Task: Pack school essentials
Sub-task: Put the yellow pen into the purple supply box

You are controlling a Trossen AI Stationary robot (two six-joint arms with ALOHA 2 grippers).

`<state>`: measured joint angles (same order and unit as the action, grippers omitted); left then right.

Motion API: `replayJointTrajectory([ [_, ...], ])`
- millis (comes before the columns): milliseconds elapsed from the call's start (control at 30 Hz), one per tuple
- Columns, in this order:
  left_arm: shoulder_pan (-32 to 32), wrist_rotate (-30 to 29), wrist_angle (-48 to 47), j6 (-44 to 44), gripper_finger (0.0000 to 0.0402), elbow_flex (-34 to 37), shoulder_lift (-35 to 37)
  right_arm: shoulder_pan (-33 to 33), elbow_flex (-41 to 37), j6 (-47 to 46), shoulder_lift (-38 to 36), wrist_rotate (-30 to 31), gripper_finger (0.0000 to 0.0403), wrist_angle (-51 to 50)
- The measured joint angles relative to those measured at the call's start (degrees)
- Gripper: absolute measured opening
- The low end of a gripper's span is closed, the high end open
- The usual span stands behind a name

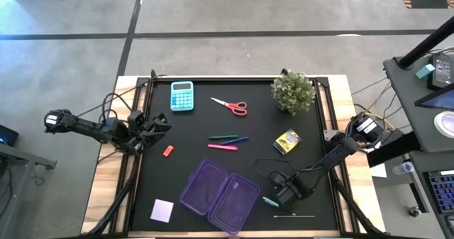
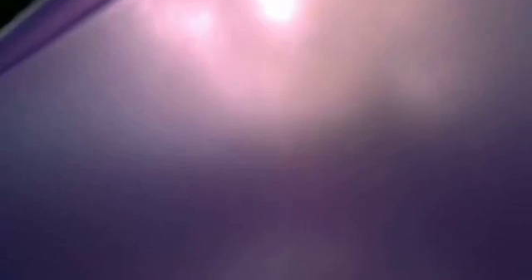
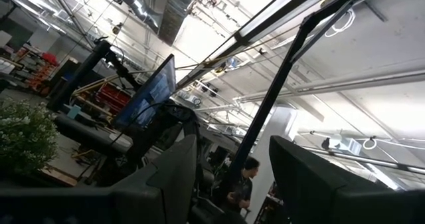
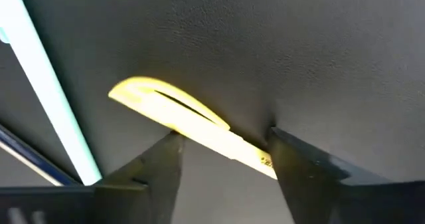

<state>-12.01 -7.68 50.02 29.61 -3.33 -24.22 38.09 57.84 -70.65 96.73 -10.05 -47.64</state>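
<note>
My left gripper (image 1: 157,123) waits at the mat's left edge, fingers apart and empty. My right gripper (image 4: 222,147) is low on the mat beside the purple case (image 1: 220,195), fingers spread either side of the yellow pen (image 4: 189,121), not yet closed. Risk: the thin barrel rolls or slips out if I close off-centre. Its long axis lies across the gap between my fingers, cap end clear of them.
</note>
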Motion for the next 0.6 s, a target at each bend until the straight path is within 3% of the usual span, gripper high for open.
replayJointTrajectory([
  [433, 0.0, 0.0, 0.0, 0.0, 0.0176, 0.0, 0.0, 0.0, -0.2, 1.8, 0.1, 0.9, 0.0041, -0.7],
  [600, 0.0, 0.0, 0.0, 0.0, 0.0176, 0.0, 0.0, 0.0, -0.5, 2.1, -1.9, 1.3, 0.0019, -1.5],
])
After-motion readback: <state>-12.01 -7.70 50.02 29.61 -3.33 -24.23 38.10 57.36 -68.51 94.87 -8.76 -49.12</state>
